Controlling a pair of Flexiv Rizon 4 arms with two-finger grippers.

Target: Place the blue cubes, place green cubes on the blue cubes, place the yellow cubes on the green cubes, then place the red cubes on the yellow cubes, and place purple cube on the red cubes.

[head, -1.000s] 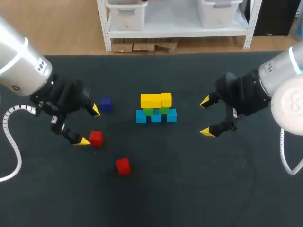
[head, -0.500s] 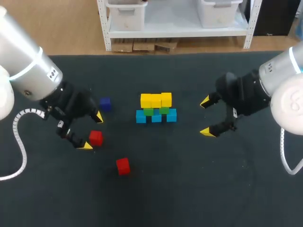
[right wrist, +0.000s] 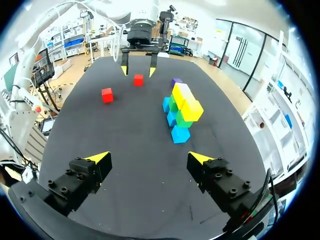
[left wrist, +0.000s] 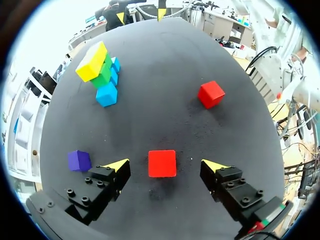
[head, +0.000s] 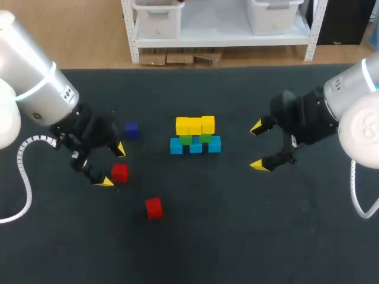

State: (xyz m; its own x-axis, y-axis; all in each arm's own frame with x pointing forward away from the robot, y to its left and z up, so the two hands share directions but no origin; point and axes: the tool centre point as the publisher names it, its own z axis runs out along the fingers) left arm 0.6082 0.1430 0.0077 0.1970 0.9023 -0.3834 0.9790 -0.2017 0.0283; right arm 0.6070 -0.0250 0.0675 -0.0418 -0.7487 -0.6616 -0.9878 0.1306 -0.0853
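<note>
A red cube [head: 120,172] [left wrist: 162,163] lies on the black table between the open fingers of my left gripper [head: 112,165] [left wrist: 165,165], with a gap showing on each side. A second red cube [head: 154,207] [left wrist: 210,94] lies nearer the table's front. Beside the left gripper sits a purple cube [head: 131,130] [left wrist: 79,160]. At the middle stands a stack: blue cubes [head: 195,147], green cubes [head: 205,138] on them, yellow cubes [head: 195,125] [right wrist: 186,102] on top. My right gripper [head: 258,147] [right wrist: 149,158] hangs open and empty to the right of the stack.
The black table top [head: 237,225] stretches wide in front of the stack and around both arms. My left arm's white cable [head: 18,171] loops at the left edge.
My left gripper has shifted toward the near red cube, which now lies between its fingers; those fingers stand slightly closer together. The right arm and the stack have not moved.
</note>
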